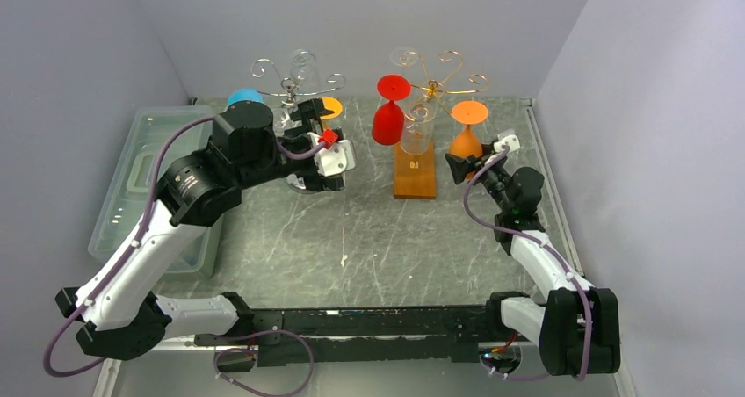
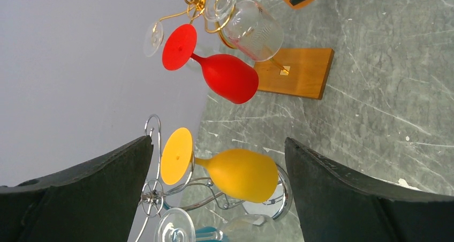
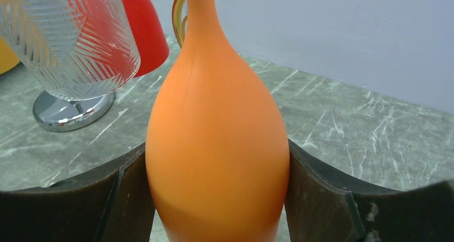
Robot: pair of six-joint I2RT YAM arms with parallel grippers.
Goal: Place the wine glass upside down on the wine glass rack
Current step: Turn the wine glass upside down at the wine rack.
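An orange wine glass (image 1: 466, 140) (image 3: 217, 119) is held upside down, foot up, beside the right arm of the gold wine glass rack (image 1: 432, 85). My right gripper (image 1: 466, 162) (image 3: 217, 151) is shut on its bowl, a finger pressed on each side. A gold wire of the rack shows next to the stem in the right wrist view. My left gripper (image 1: 303, 147) (image 2: 218, 143) stands open by the silver rack (image 1: 294, 85) (image 2: 155, 194), holding nothing. Beyond its fingers a yellow glass (image 2: 241, 175) hangs upside down on that rack.
The gold rack's wooden base (image 1: 415, 170) (image 2: 294, 70) stands mid-table; a red glass (image 1: 387, 120) (image 2: 225, 76) and a clear patterned glass (image 1: 418, 129) (image 3: 69, 44) hang from it. The silver rack also carries a clear glass and a blue one (image 1: 243, 97). A clear plastic bin (image 1: 145, 177) sits left.
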